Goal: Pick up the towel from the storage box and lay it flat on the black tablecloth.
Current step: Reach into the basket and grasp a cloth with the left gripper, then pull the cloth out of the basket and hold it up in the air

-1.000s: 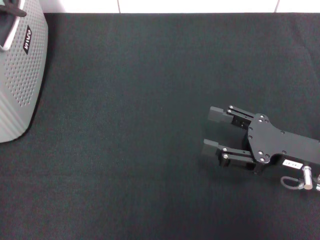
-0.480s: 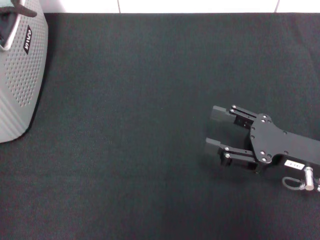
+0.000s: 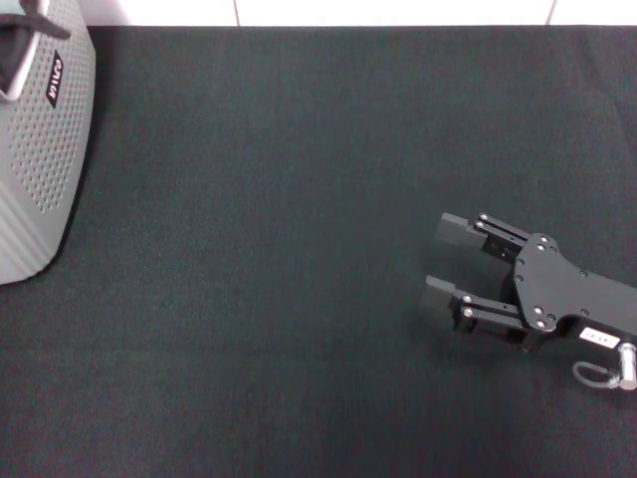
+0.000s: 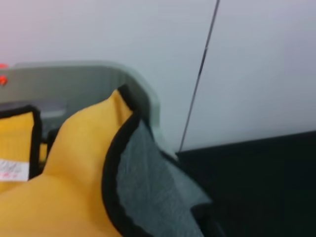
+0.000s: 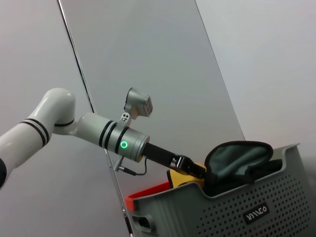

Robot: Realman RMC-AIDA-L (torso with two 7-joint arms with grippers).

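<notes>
The towel [image 4: 74, 197] fills the lower left of the left wrist view, bunched, with its yellow-orange face, a grey-green fold and black edging. In the right wrist view the towel [image 5: 236, 157] humps above the rim of the light-grey perforated storage box [image 5: 237, 212]. My left gripper [image 5: 195, 170] reaches over that rim and is closing on the towel. In the head view the storage box [image 3: 40, 169] stands at the far left on the black tablecloth [image 3: 279, 199]. My right gripper [image 3: 445, 259] is open and empty, well above the cloth at the middle right.
A white wall strip [image 3: 398, 12] borders the cloth's far edge. A red-orange object [image 5: 148, 196] shows beside the box in the right wrist view. The tablecloth spreads broadly between the box and my right gripper.
My right gripper has drawn back to the right and a little nearer, still open. The box has not moved.
</notes>
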